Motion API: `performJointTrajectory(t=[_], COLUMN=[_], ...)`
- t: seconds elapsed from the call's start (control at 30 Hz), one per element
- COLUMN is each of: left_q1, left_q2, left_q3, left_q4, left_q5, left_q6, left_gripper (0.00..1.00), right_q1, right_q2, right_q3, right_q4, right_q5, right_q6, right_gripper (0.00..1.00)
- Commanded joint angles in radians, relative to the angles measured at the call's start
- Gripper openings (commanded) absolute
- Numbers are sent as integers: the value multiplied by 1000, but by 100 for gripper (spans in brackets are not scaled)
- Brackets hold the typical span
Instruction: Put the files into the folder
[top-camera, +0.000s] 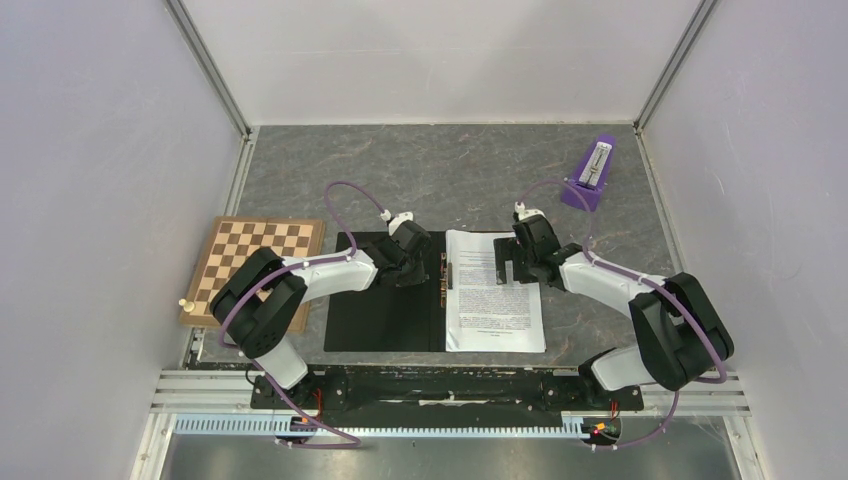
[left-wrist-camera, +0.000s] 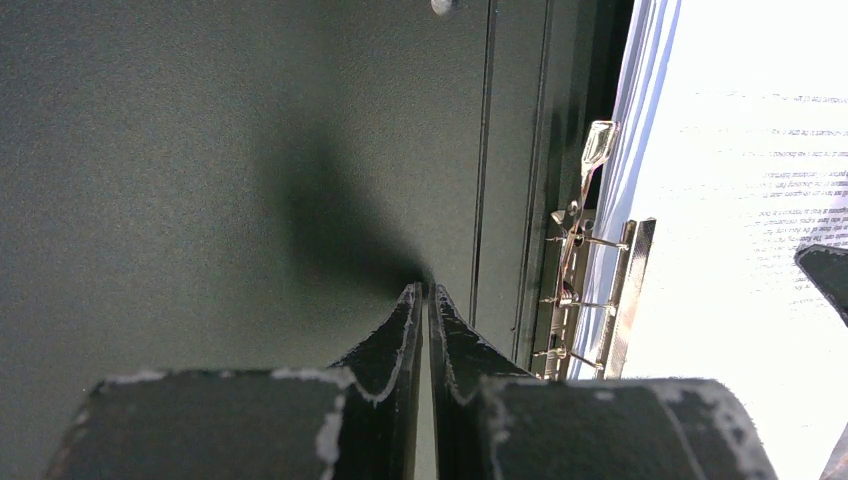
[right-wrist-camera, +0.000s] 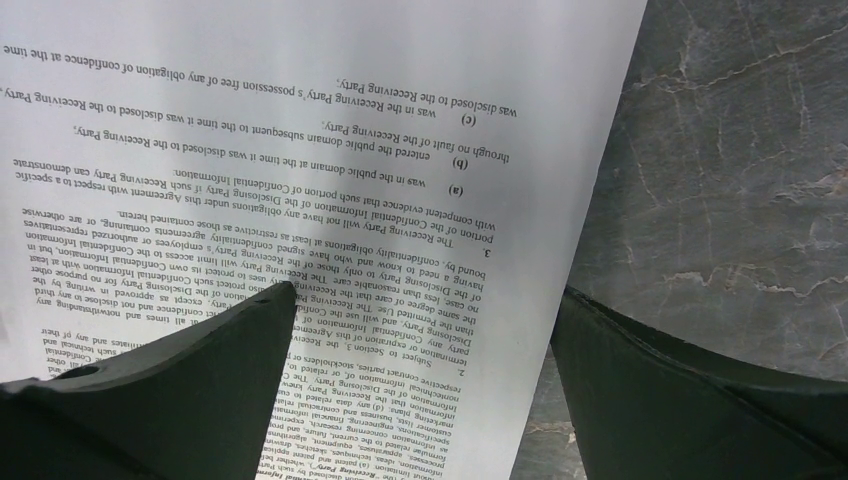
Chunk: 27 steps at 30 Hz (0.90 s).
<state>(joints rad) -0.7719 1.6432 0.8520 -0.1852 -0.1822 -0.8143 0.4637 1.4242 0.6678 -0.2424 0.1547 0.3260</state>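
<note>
On a grey marbled table (top-camera: 450, 165), a folder (top-camera: 380, 310) lies open and flat, its black inside facing up. The files (top-camera: 495, 310) (white sheets of dense print) rest on the folder's right half, beside the spine. A checkered chessboard (top-camera: 255, 255) sits at the table's left edge, near the folder. The left gripper (left-wrist-camera: 425, 290) has its fingers pinched almost together, holding nothing, tips down at the bare black left cover just beside the spine. The right gripper (right-wrist-camera: 425, 300) is spread wide — one finger above the printed sheet, the other past its outer edge, above the table. A metal clip (left-wrist-camera: 580, 260) runs along the spine.
</note>
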Motion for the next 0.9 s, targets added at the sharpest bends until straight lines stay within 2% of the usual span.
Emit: performJointTrajectory(t=[0.0, 0.33, 0.57, 0.73, 0.87], left_q1=[-4, -11, -97, -187, -230], left_q2=[-4, -55, -102, -40, 28], left_q3=[27, 50, 139, 200, 191], left_q4=[-14, -37, -55, -50, -17], left_q5=[0, 29, 98, 131, 126], left_q6=[-2, 26, 39, 20, -14], left_gripper=[12, 12, 13, 13, 10], right_q1=[25, 27, 27, 29, 29], right_q2=[2, 13, 19, 24, 25], right_q3=[33, 41, 41, 44, 46], right_q4=[22, 13, 15, 17, 18], right_q5=[-3, 28, 24, 16, 15], right_q6=[19, 18, 17, 18, 19], right_gripper=[98, 98, 98, 98, 98])
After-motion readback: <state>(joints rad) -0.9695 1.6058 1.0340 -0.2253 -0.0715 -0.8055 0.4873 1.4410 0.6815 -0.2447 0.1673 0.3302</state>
